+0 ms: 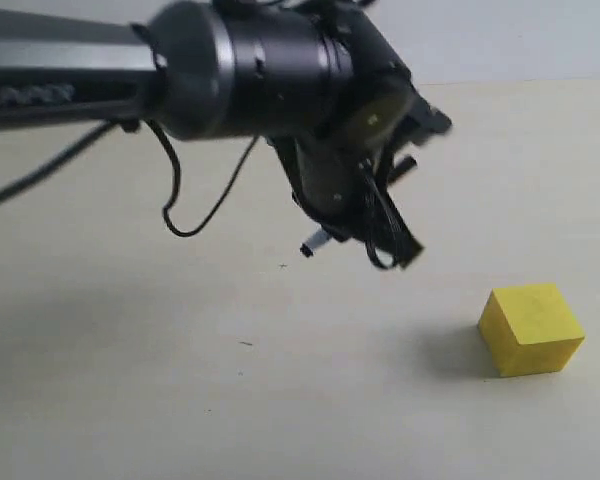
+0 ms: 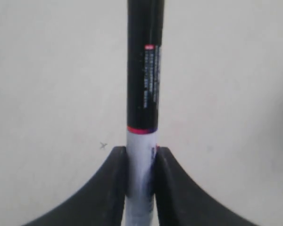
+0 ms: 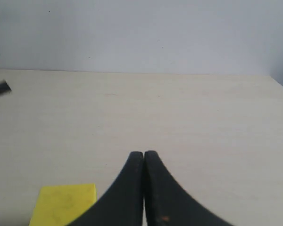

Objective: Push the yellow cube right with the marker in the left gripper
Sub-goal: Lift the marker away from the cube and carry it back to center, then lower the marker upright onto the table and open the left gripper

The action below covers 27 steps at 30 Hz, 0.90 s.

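Here the left gripper [image 2: 140, 151] is clamping the marker [image 2: 143, 70] by its white barrel, the black printed section sticking out past a red band. The plain matte yellow cube [image 1: 531, 328] is sitting on the pale table [image 1: 130, 400], well apart to its right.

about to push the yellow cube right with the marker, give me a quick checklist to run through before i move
1. Marker clamped in the left gripper: ok, the barrel sits between both fingers.
2. Marker on the left of the yellow cube and apart from it: ok.
3. Marker low enough to meet the cube's side: cannot tell.
4. Table to the right of the cube, as far as the exterior view shows: ok, nothing seen there.
5. Right gripper, shut, out of the push path: cannot tell; its wrist view shows the cube close by.
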{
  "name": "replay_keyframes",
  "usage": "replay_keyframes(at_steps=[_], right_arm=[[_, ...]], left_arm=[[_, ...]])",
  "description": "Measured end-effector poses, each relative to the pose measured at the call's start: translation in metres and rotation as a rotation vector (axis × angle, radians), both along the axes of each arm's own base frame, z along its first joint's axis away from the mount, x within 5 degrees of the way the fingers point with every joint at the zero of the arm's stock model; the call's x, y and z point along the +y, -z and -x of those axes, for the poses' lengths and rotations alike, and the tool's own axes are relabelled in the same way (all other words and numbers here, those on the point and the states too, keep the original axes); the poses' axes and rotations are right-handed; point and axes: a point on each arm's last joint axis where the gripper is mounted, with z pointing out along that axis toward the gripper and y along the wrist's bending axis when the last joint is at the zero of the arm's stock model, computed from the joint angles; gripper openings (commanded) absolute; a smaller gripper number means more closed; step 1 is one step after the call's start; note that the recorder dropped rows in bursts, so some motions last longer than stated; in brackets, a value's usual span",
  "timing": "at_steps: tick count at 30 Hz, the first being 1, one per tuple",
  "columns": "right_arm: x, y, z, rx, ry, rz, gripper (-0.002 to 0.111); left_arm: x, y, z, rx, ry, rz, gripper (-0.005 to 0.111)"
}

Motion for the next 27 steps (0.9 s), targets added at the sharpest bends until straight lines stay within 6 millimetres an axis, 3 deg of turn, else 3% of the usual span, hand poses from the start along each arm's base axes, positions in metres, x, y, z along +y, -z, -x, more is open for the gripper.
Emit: replay_keyframes(at_steps=[3,8,17,27], right_arm=[[0.0,0.0,0.0,0.0,0.0,0.0,0.0],[0.0,0.0,0.0,0.0,0.0,0.0,0.0],[0.0,0.0,0.0,0.0,0.0,0.0,0.0],[0.0,0.0,0.0,0.0,0.0,0.0,0.0]], left_arm=[[0.02,-0.017,-0.017,0.002,-0.3,0.115,0.0],[0.039,-0.011,-0.032,0.07,-0.594,0.154,0.0],[0.026,0.02,-0.028,0.22,-0.674,0.196,0.0],[0.04,0.035,-0.042,0.249,-0.74,0.156,0.0]])
